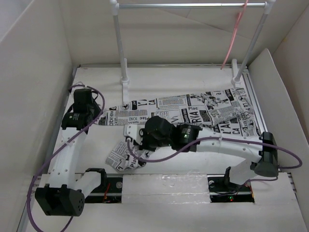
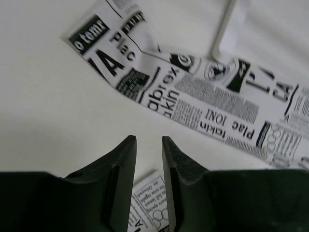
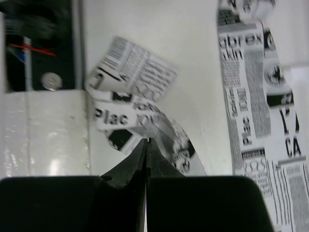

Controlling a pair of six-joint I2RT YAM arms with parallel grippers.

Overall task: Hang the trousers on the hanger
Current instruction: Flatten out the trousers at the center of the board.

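The trousers (image 1: 193, 113) lie flat on the table (image 1: 159, 79), well apart from the hanger (image 1: 234, 36) on the rail (image 1: 193, 5). The right gripper (image 3: 146, 141) is shut, empty, well above the near leg; the left gripper (image 2: 148, 140) hangs part-open, empty. Pickup step, I'd say; next calls for reaching down and gripping the trousers.

- White table (image 1: 183, 79), evenly lit.
- Tall off-white panels (image 1: 34, 72) box in the left and right sides.
- Plain pale back wall (image 1: 183, 38).
- Rack (image 1: 183, 5) at far edge: two white posts, silver bar on top.
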